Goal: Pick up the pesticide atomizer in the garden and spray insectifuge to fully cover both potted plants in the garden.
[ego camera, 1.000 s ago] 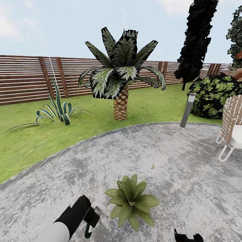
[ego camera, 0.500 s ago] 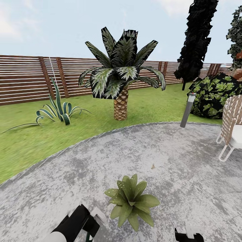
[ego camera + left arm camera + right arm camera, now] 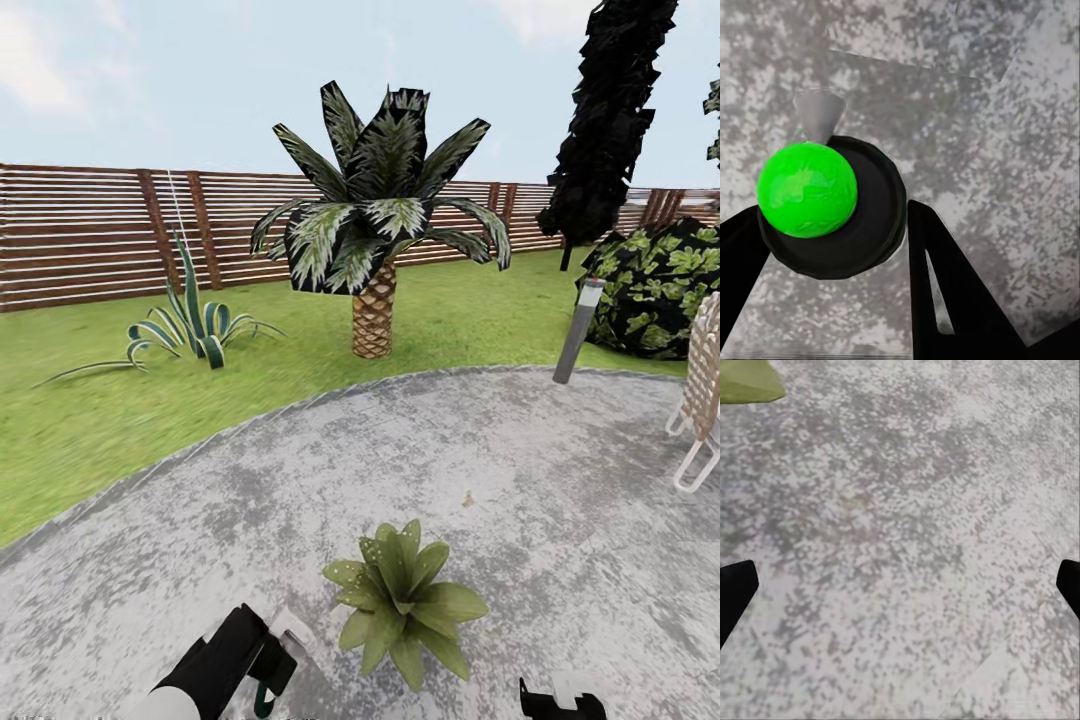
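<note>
At the near edge of the head view, the black left gripper (image 3: 262, 668) pinches the small dark green and black pesticide atomizer (image 3: 290, 632), which sits just beside and left of the speckled green potted plant (image 3: 405, 604); from the left wrist camera the atomizer (image 3: 829, 199) appears as a dark round cap with a bright green ball, its pale nozzle pointing at the stone, wedged between the two black fingers (image 3: 952, 289). The black right gripper (image 3: 560, 700) hangs low on the plant's other side, and its wrist camera shows the finger tips (image 3: 735, 592) spread wide apart over bare paving, a leaf tip (image 3: 746, 380) at one corner. All of this stands on the round grey mottled stone patio (image 3: 300, 480). Further out are a grey bollard lamp (image 3: 579, 331) and a white woven chair (image 3: 703, 395), then green lawn (image 3: 90, 420) with a striped spiky agave (image 3: 185, 325) and a scaly-trunked palm (image 3: 378, 240), and last the brown slatted wooden fence (image 3: 80, 235).
</note>
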{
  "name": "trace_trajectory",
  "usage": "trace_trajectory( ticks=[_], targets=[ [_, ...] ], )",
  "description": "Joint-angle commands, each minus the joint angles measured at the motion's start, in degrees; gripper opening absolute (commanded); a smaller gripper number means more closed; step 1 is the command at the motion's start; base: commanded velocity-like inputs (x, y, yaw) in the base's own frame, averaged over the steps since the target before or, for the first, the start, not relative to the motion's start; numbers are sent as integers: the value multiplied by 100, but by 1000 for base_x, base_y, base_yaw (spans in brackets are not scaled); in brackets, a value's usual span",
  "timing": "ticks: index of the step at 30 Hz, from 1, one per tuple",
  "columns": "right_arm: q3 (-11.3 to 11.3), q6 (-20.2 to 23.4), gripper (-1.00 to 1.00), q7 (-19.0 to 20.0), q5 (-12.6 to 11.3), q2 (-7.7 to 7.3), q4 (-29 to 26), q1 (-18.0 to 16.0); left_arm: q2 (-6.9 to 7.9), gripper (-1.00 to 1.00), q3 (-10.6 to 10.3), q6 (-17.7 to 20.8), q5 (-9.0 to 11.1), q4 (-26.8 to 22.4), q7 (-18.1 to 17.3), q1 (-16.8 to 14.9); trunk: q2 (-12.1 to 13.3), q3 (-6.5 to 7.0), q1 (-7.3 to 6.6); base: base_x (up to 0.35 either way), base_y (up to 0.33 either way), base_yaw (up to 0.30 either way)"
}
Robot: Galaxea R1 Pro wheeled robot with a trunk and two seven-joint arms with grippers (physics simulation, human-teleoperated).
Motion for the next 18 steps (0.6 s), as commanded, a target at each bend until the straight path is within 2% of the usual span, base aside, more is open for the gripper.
trace_trajectory(
  ticks=[1,8,15,18],
  targets=[
    [-33,-23,100,-21,61,2,8,-4,0,-100,-6,13,-61,-8,-46,-3,-2,-5,-1,0,0,272],
    [-32,-23,100,-21,62,1,8,-6,0,-100,-6,13,-53,-8,-46,-3,-2,-5,-1,0,-194,261],
    [-32,-23,100,-21,62,0,8,-4,1,-100,-6,8,-40,-15,-46,-3,-2,-5,-1,0,-270,25],
    [-32,-23,100,-21,62,2,12,-4,0,-100,-1,5,-3,-17,-46,-3,-2,-5,-1,0,-272,139]
  ],
)
